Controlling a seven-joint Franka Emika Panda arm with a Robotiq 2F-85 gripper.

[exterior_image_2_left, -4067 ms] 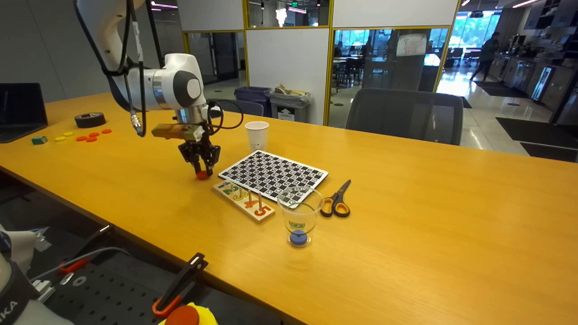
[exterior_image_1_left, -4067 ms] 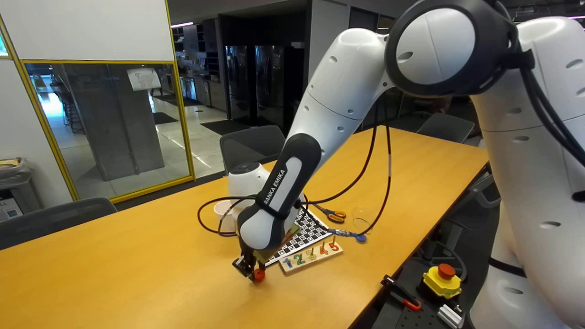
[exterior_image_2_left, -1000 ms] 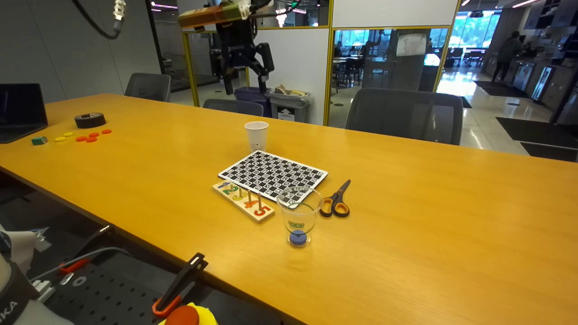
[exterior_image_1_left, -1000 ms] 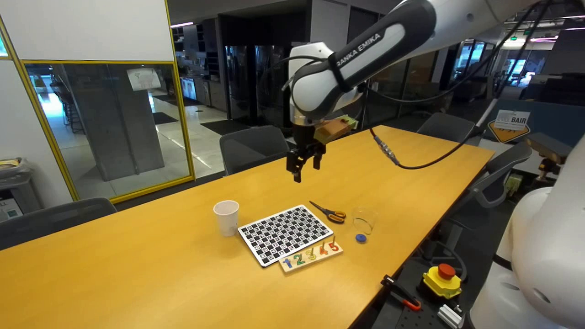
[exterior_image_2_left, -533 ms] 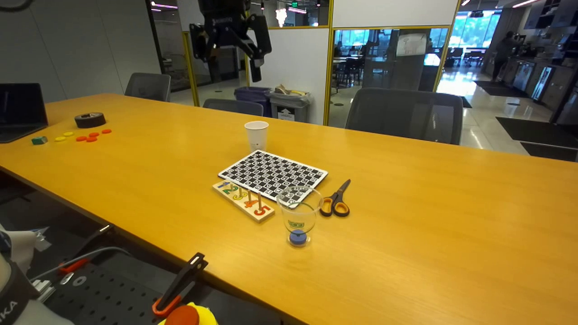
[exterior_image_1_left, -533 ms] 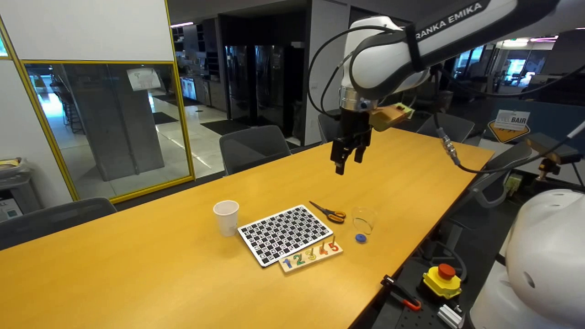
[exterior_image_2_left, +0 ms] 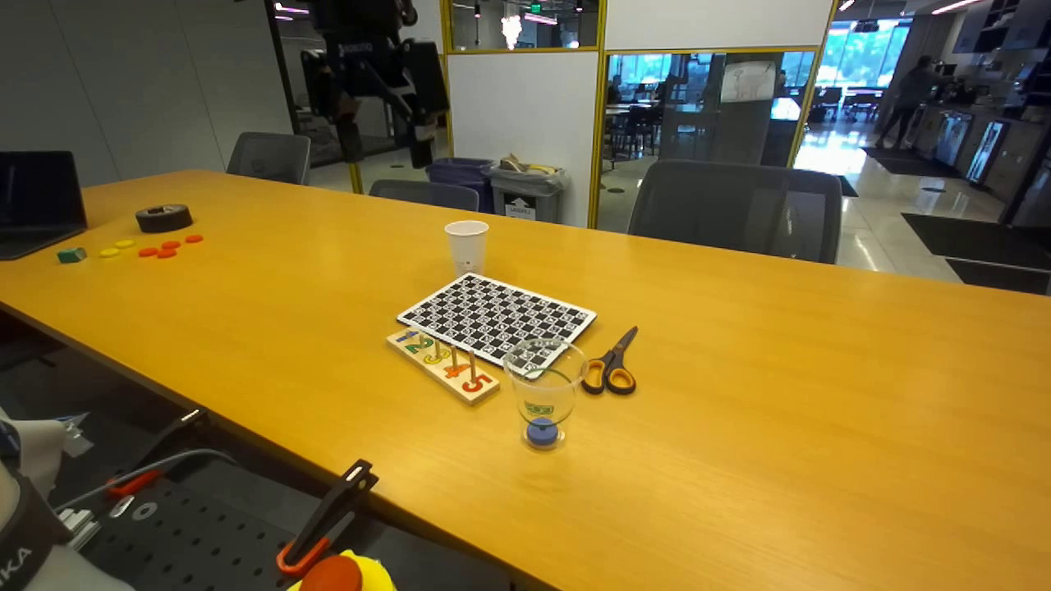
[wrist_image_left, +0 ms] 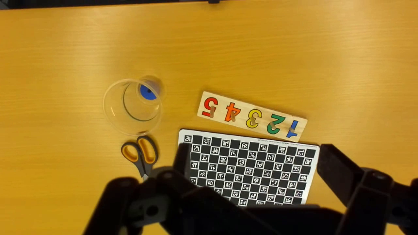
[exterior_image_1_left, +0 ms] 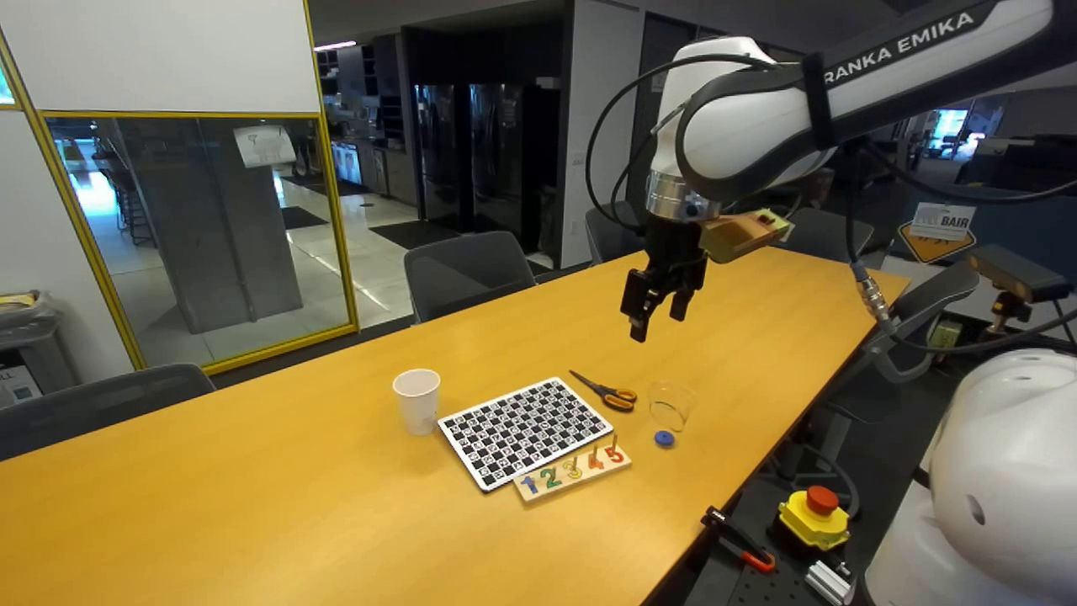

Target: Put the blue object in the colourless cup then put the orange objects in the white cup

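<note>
My gripper (exterior_image_1_left: 659, 318) hangs open high above the table, nothing between its fingertips; an exterior view shows it upper left (exterior_image_2_left: 386, 149). In the wrist view its jaws stand wide apart over the checkerboard. The colourless cup (exterior_image_2_left: 566, 386) stands upright near the front, and the blue object (exterior_image_2_left: 542, 432) lies on its bottom, visible also from above in the wrist view (wrist_image_left: 148, 92). Behind the checkerboard stands the white cup (exterior_image_2_left: 468, 246), also in an exterior view (exterior_image_1_left: 417, 404); its inside cannot be seen. Several orange objects (exterior_image_2_left: 167, 254) lie far off at the table's left.
A checkerboard (exterior_image_1_left: 526, 433) lies beside a wooden number board (exterior_image_2_left: 443, 365) with upright pegs. Scissors (exterior_image_2_left: 612, 365) rest near the colourless cup. Yellow discs (exterior_image_2_left: 110, 254), a green block (exterior_image_2_left: 72, 255), a black tape roll (exterior_image_2_left: 163, 218) and a laptop (exterior_image_2_left: 37, 205) sit at the far end.
About four seconds ago my gripper was low around an orange piece on the table; that piece no longer shows there. The gripper has since risen and swung away, lately sinking slightly.
</note>
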